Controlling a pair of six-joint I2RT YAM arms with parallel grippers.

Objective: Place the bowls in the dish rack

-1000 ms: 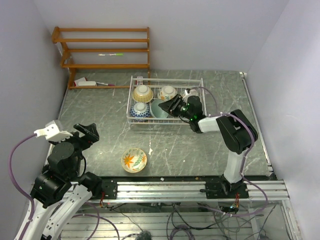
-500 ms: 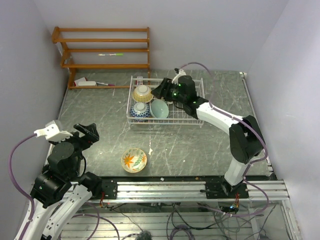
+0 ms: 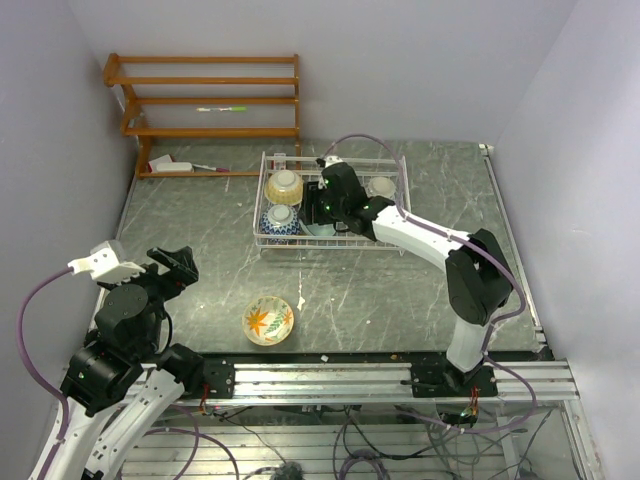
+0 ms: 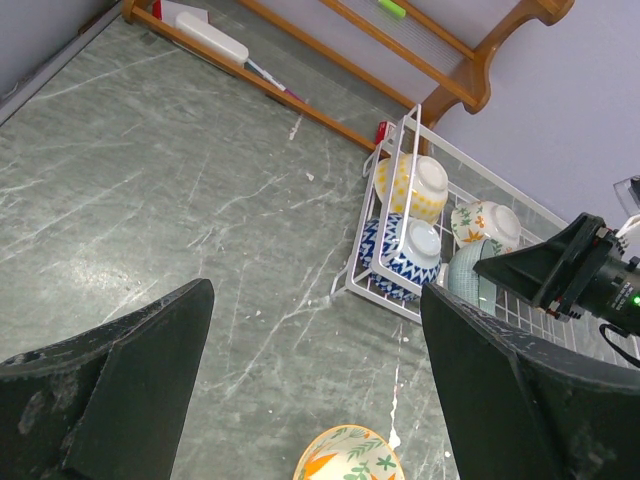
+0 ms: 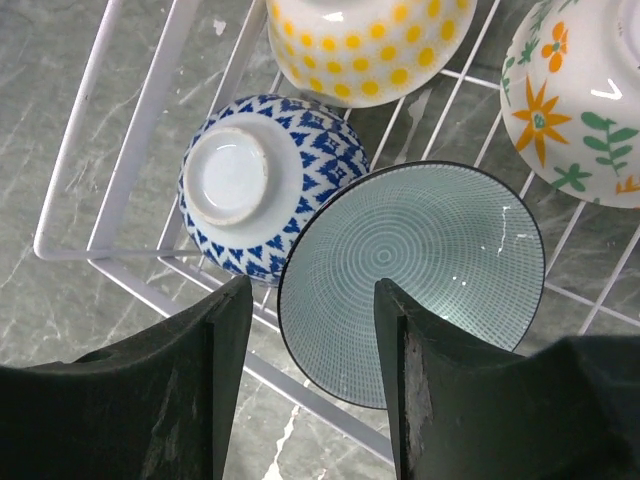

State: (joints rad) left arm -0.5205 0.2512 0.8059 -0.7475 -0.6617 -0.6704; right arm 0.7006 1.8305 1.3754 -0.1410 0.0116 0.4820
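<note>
Right gripper point(image 5: 312, 290) is parted, empty, right above the teal bowl point(image 5: 415, 280), ringed inside, dark rim, tipped on edge in the dish rack point(image 3: 385, 228); contact unclear. Also racked: blue-patterned bowl point(image 5: 265, 190) upside down touching the teal one, yellow-dotted bowl point(image 5: 370, 40), orange-flower bowl point(image 5: 580, 100). Only the top view shows a pale bowl point(image 3: 380, 187) in the rack's far right corner; the leaf-pattern bowl point(image 3: 268, 320) sits upright on the table point(image 3: 400, 290), with the left gripper point(image 4: 318, 292) wide apart, empty.
</note>
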